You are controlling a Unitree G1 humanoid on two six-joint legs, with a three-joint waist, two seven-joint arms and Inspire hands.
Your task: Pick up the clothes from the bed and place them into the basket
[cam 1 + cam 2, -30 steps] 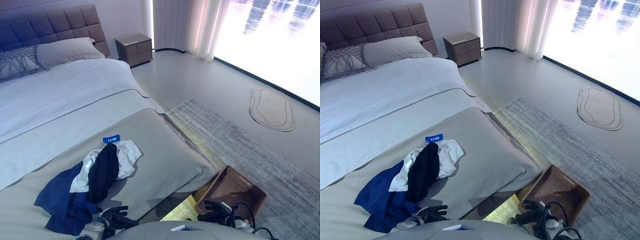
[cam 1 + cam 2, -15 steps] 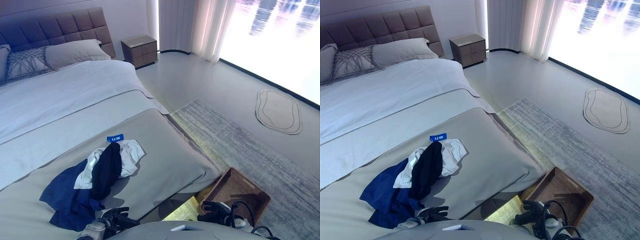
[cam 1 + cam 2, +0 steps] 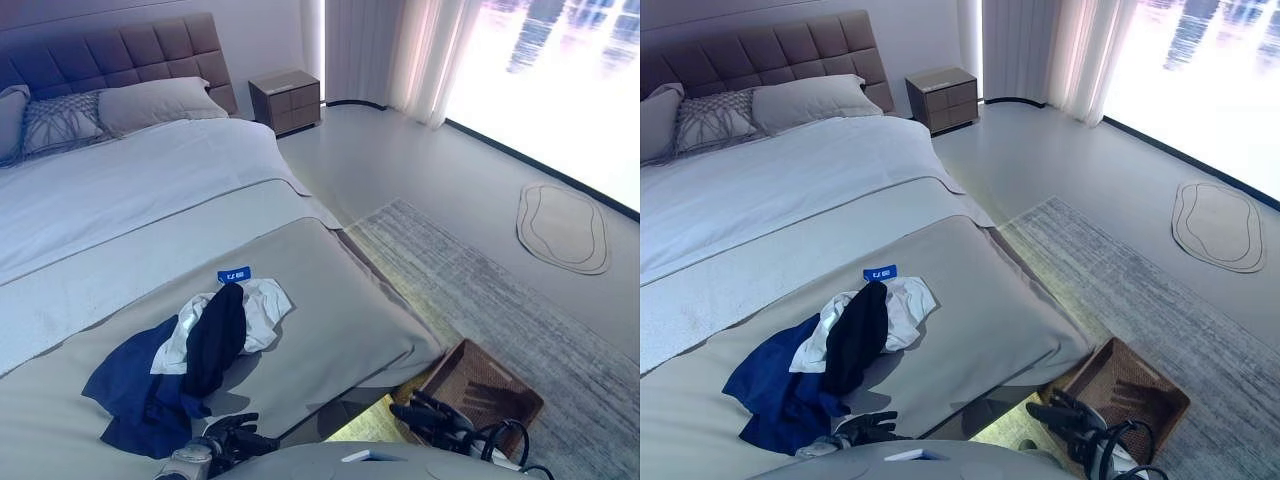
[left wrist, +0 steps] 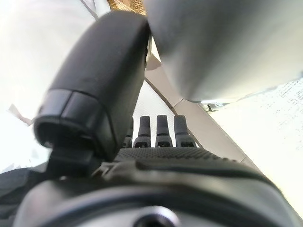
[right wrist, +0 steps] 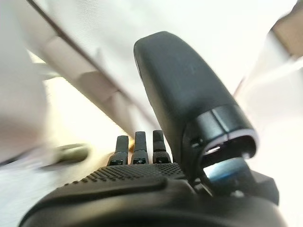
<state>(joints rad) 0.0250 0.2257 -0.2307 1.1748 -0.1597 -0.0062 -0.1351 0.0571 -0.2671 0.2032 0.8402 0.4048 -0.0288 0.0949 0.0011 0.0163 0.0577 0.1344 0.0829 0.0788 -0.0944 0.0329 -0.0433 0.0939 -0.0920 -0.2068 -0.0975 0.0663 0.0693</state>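
A pile of clothes lies on the grey bed (image 3: 330, 310) near its foot: a dark blue garment (image 3: 130, 385), a white one (image 3: 262, 305) and a black one (image 3: 215, 340) draped over them. A brown woven basket (image 3: 497, 380) stands on the floor by the bed's foot corner and holds nothing. My left hand (image 3: 236, 441) is low at the bed's near edge, just short of the blue garment, open and empty; its straight fingers show in the left wrist view (image 4: 158, 132). My right hand (image 3: 432, 414) hovers beside the basket's near side, open and empty; it also shows in the right wrist view (image 5: 137, 182).
A small blue tag (image 3: 234, 274) lies on the bed just beyond the clothes. Pillows (image 3: 160, 103) and a padded headboard are at the far end. A nightstand (image 3: 285, 100) stands by the bed. A grey rug (image 3: 500, 285) lies under the basket; a small oval mat (image 3: 563, 225) lies farther right.
The whole picture has shifted a little, so the camera moved. My right hand has risen slightly and its fingers have stayed open beside the basket. The clothes lie as before.
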